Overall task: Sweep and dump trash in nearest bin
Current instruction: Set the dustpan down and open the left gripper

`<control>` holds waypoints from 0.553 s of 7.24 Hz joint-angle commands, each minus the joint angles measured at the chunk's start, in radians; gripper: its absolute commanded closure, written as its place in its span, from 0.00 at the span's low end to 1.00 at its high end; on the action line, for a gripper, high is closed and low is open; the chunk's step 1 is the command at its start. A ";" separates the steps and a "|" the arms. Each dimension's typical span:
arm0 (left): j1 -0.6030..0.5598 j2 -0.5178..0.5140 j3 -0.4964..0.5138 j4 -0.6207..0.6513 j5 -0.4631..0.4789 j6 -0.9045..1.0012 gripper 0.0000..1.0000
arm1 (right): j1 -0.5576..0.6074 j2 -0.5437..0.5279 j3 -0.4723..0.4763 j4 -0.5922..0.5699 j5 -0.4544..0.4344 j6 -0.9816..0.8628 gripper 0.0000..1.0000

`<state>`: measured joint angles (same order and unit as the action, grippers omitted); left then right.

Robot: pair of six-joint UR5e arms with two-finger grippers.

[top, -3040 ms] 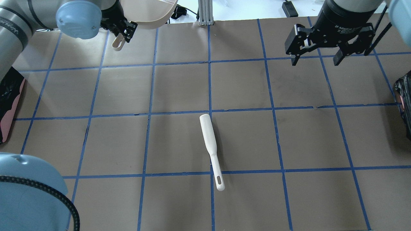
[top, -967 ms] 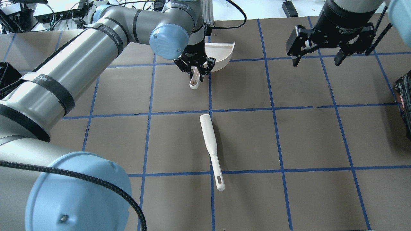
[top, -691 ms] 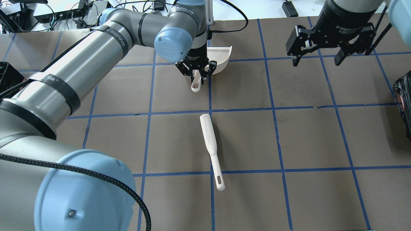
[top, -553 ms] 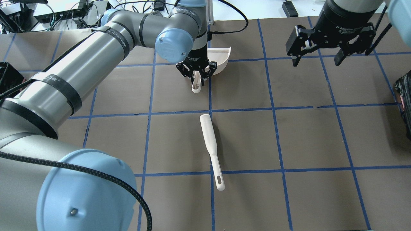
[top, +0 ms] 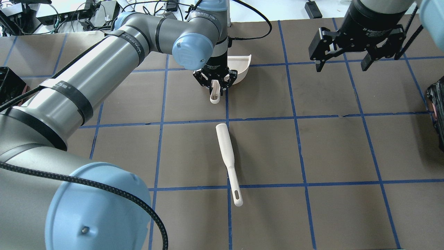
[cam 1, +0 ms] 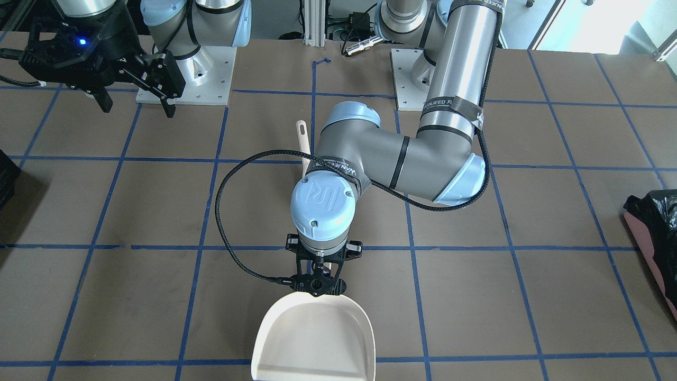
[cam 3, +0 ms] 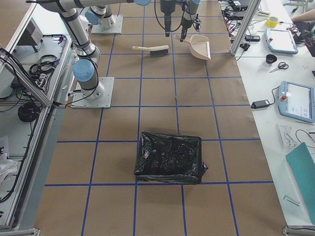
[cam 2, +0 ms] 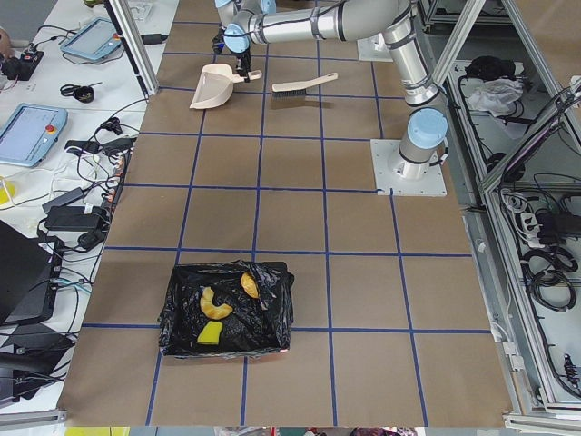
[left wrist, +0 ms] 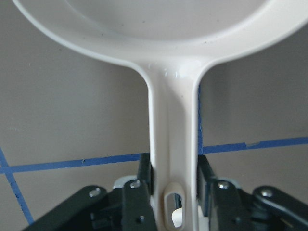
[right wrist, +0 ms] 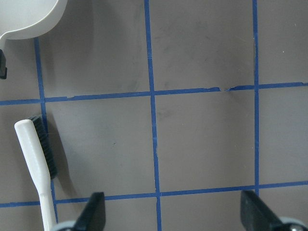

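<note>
Since all three scraps of trash point(cam 2: 213, 307) already lie in the bin point(cam 2: 172, 313), the job looks nearly done: left hand point(top: 215, 86) pinches the dustpan point(cam 1: 317, 338) handle above the table point(top: 329, 149), right hand point(top: 341, 67) spread, empty

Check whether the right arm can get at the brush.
Probably yes. The brush lies alone on the table with nothing over or against it, and the right gripper hangs open and empty off to its side. The left gripper holds the dustpan beyond the brush's head, clear of that path.
</note>
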<state>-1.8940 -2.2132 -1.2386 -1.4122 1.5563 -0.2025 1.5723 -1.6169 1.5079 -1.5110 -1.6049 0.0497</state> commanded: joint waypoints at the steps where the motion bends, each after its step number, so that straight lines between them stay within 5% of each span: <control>1: -0.005 -0.002 -0.001 -0.002 -0.001 -0.006 1.00 | 0.000 0.000 0.000 0.000 -0.001 -0.014 0.00; 4: -0.013 -0.008 -0.002 -0.004 -0.001 -0.018 1.00 | 0.000 0.000 0.002 0.000 0.000 -0.014 0.00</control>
<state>-1.9020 -2.2187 -1.2404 -1.4143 1.5547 -0.2125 1.5723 -1.6168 1.5083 -1.5110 -1.6054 0.0355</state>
